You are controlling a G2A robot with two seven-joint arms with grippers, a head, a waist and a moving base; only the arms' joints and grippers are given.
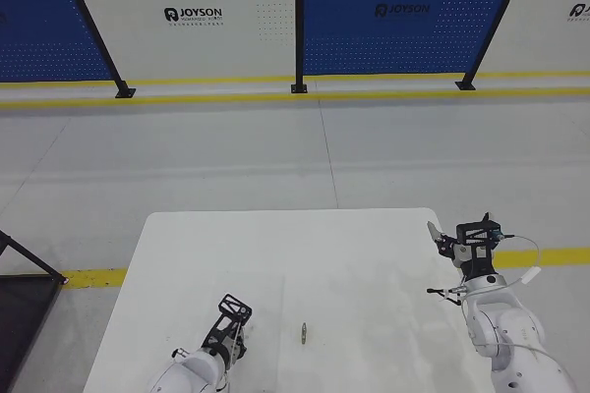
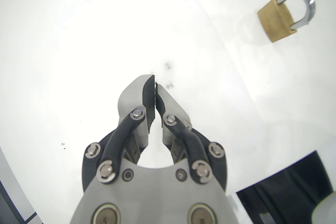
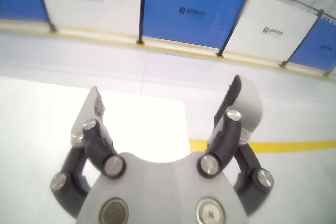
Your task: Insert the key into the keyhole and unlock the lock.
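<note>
The lock [image 1: 302, 334] is on the counter [image 1: 354, 246], and my left fingers [image 2: 131, 96] are the nearer ones. They hang low over the counter near the lock, on its left side. Seen from them, the lock is ahead and to the right, apart from the tips and not touching.

Its long axis goes from the brass body to the steel shackle [image 2: 309, 3]. This line runs up from the counter, with the shackle on top. So I judge that the keyhole end of the body faces down onto the counter, but the keyhole itself I cannot make out. The lock does not lie flat, it stands upright.

My left fingers are pressed together at the tips, with nothing between them. The left wrist is low and tilted down, and the fingers point forward along the lock's left side, not parallel to its long axis.

My right fingers [image 3: 249, 104] are spread wide and hold nothing. They are well apart from the lock, to its right and beyond it, raised over the far corner of the counter. They point outward to the fence [image 3: 194, 7].

No key is in my fingers on either side, so I think the task is at its start. For taking the lock, the left arm is the better placed.
</note>
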